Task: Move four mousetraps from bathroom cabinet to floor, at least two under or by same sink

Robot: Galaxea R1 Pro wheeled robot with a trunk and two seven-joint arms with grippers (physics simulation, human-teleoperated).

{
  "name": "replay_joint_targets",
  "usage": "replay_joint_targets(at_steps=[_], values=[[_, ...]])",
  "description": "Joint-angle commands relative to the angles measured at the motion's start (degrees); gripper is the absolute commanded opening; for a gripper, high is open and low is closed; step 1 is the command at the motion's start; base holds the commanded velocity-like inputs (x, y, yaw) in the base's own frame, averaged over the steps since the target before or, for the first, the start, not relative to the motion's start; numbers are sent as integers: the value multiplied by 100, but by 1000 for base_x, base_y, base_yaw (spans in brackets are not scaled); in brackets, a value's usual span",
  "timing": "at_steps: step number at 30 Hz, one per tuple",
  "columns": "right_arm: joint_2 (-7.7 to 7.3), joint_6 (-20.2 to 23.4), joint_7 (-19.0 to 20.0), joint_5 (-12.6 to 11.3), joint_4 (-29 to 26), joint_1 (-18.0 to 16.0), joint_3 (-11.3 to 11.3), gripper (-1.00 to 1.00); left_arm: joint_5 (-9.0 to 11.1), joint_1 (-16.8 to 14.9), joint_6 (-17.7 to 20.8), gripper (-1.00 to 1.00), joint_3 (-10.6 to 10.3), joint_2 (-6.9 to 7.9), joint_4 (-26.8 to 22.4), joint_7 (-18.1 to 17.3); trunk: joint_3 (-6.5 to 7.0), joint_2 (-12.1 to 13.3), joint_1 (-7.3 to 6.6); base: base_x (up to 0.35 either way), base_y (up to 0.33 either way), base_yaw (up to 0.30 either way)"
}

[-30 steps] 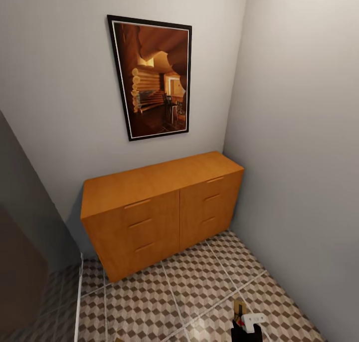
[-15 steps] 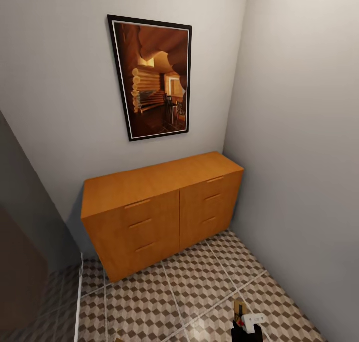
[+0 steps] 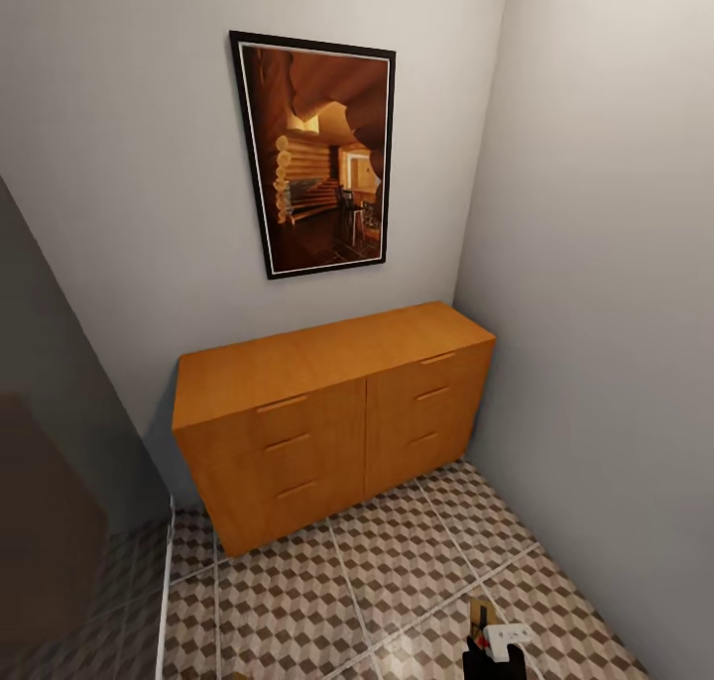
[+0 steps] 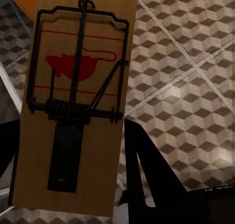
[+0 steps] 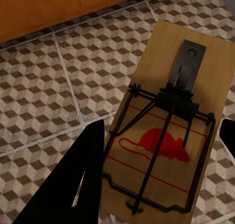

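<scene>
While we face the corner of the room from the head view, the cabinet (image 3: 332, 417) stands against the back wall, an orange-brown chest with six drawers in two columns, all of them pushed in, under a dark-framed picture (image 3: 317, 153) of a log interior. Our bathroom floor (image 3: 397, 581) of cube-patterned tiles spreads before it, and a smoky dark panel (image 3: 50, 482) rises at the left edge. At the bottom edge of that view we see our right gripper (image 3: 493, 652) with a pale wooden mousetrap (image 3: 480, 616) standing up from it over the tiles, well apart from the cabinet. From the right wrist view that same trap (image 5: 171, 131) lies between our two black fingers (image 5: 81, 180), its board printed with a red mouse and crossed by black wire and a coil spring; the jaws look closed on its edges, with the floor (image 5: 58, 87) and the cabinet's lower front (image 5: 49, 8) beyond it. From the left wrist view our left gripper (image 4: 73, 185) holds a second mousetrap (image 4: 81, 96) in the same fashion, one dark finger (image 4: 152, 180) pressed along the board's side and another at its far side, so we take it as clamped on the trap. Behind it we see tiles (image 4: 186, 77) and a sliver of orange wood at the corner.
</scene>
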Motion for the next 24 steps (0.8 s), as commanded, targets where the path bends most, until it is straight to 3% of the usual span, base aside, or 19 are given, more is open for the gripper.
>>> replay_joint_targets(at_steps=[1,18,24], values=[[-2,-22,51,-63,7,-5,15,-100,9,-6,-7,-100,-48,-6,2,49,-11,-11,3,0,0,6],[-10,-26,7,-63,7,-5,14,-100,9,-6,-6,-100,-47,-17,2,49,-11,-11,3,0,0,2],[-12,-26,-39,-63,7,-5,13,-100,9,-6,-7,-100,-48,-21,2,49,-11,-11,3,0,0,116]])
